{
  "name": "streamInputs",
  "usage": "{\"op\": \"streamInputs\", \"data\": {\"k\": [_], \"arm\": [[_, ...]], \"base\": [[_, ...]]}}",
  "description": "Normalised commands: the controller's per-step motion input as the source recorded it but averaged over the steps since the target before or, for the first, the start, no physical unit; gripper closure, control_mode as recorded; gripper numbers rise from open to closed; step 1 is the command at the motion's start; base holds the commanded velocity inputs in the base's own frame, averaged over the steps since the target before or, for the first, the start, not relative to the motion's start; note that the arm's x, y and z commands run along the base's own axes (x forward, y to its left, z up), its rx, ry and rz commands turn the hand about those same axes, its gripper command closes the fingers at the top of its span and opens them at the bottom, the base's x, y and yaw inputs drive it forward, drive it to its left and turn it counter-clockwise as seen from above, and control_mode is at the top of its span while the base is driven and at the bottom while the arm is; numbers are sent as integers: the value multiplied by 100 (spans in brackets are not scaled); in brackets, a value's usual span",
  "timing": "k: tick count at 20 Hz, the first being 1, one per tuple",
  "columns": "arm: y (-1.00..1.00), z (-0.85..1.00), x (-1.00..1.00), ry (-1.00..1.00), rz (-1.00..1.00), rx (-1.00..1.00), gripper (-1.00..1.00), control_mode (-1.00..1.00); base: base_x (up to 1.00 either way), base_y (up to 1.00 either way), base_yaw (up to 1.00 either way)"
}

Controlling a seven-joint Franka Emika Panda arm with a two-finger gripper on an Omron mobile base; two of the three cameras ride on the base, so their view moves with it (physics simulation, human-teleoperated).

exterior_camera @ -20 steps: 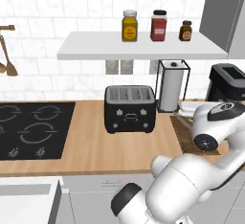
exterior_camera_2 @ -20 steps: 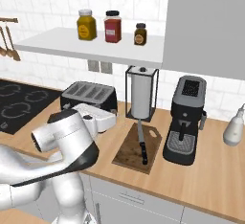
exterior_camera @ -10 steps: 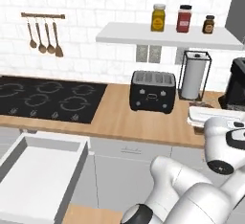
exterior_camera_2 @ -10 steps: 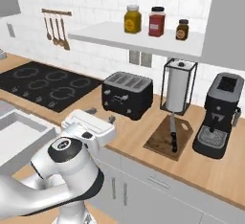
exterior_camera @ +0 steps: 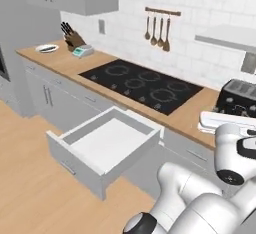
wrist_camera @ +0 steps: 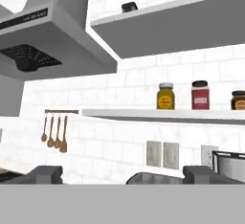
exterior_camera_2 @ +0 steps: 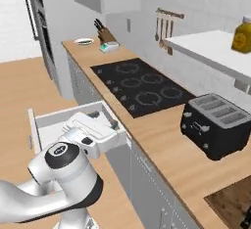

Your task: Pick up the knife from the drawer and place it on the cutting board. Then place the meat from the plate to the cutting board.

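drawer (exterior_camera: 107, 145): pulled out, white inside bare, knife gone from it.
cutting board (exterior_camera_2: 234, 202): cut off at frame corner, past toaster (exterior_camera_2: 218, 123); can't make out the knife on it.
gripper (wrist_camera: 122, 176): fingers spread wide, nothing btwn; aimed level at wall, not at counter, so prob. in transit.
plate (exterior_camera: 47, 48): far end of counter by knife block (exterior_camera: 73, 37), prob. next stop; meat too small to tell.

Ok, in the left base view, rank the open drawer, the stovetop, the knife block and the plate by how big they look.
1. Drawer, though it sits nearest the camera, which inflates it.
2. Stovetop, close behind; the order of these two is unsure.
3. Knife block.
4. Plate, clearly smaller than the knife block; both are far off.
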Motion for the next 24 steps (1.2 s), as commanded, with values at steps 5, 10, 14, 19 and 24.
{"op": "streamInputs", "data": {"k": [5,10,14,19,24], "arm": [[0,0,0,0,0,0,-100,100],[0,0,0,0,0,0,-100,100],[0,0,0,0,0,0,-100,100],[0,0,0,0,0,0,-100,100],[0,0,0,0,0,0,-100,100]], "base": [[1,46,84],[0,46,83],[15,58,79],[88,80,48],[100,-8,24]]}}
